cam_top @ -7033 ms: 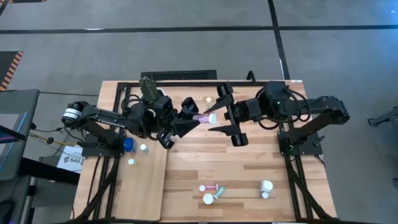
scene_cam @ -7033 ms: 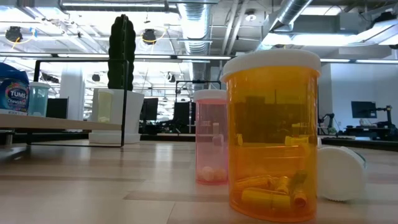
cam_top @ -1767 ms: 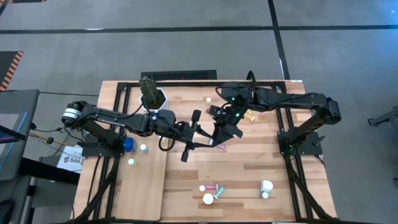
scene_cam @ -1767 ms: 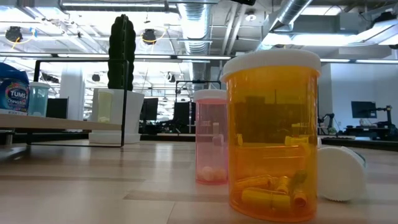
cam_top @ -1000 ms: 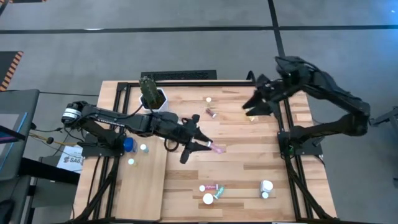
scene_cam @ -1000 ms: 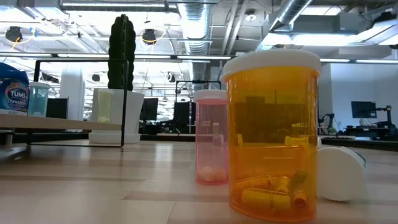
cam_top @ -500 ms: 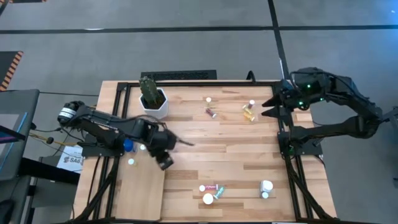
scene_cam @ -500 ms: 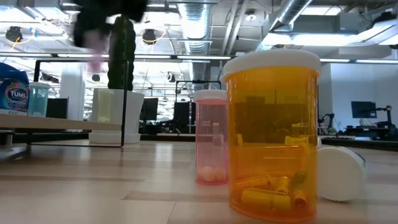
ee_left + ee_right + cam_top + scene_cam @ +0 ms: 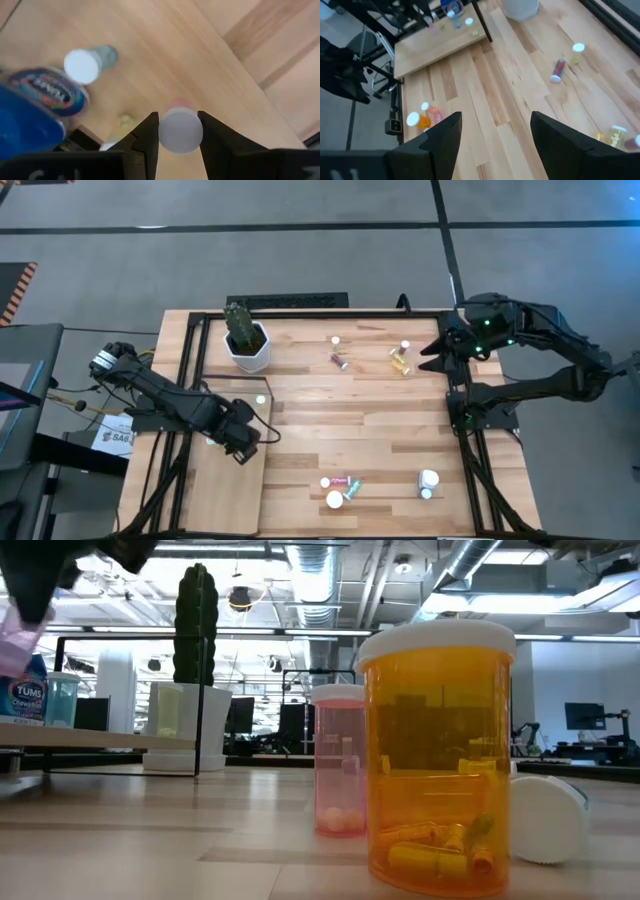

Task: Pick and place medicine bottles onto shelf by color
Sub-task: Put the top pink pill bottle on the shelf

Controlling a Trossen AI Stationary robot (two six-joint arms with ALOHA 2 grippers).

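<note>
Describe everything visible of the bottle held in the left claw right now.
The pink bottle is seen cap-first in the left wrist view: a round white cap with a sliver of pale pink body behind it. It is clamped between the two dark fingers of the left claw, one on each side. It hangs over the pale shelf, near a white-capped bottle and a blue container. Contents and label cannot be made out.

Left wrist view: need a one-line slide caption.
Left gripper holds a white-capped pink bottle above the pale shelf.
</note>
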